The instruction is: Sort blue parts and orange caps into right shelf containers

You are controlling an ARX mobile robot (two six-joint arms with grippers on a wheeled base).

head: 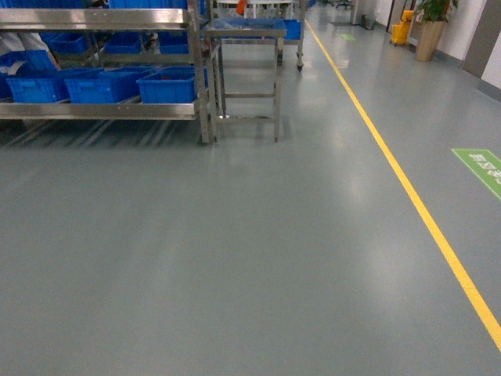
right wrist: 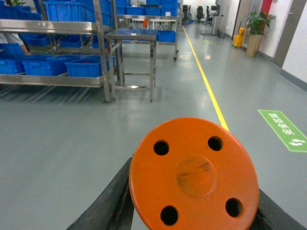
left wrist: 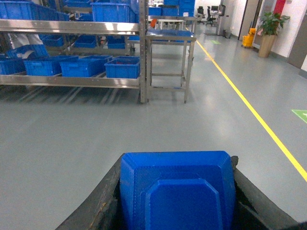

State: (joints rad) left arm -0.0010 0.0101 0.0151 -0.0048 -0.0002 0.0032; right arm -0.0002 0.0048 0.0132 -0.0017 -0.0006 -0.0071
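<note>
In the left wrist view my left gripper [left wrist: 176, 165] is shut on a blue part [left wrist: 177, 191], a bright blue block with chamfered corners wedged between the black fingers. The right wrist view shows my right gripper [right wrist: 194, 194] shut on an orange cap [right wrist: 194, 172], a round disc with several holes. Both are held above the grey floor. Far ahead on the left stands the steel shelf [head: 102, 110] with blue containers [head: 168, 84] on its lower level. Neither gripper shows in the head view.
A small steel table [head: 245, 31] holding a blue tray stands just right of the shelf. A yellow floor line [head: 407, 188] runs down the aisle, with a green floor sign [head: 481, 168] to its right. A potted plant [head: 430, 31] and a yellow mop bucket [head: 401, 31] stand far back.
</note>
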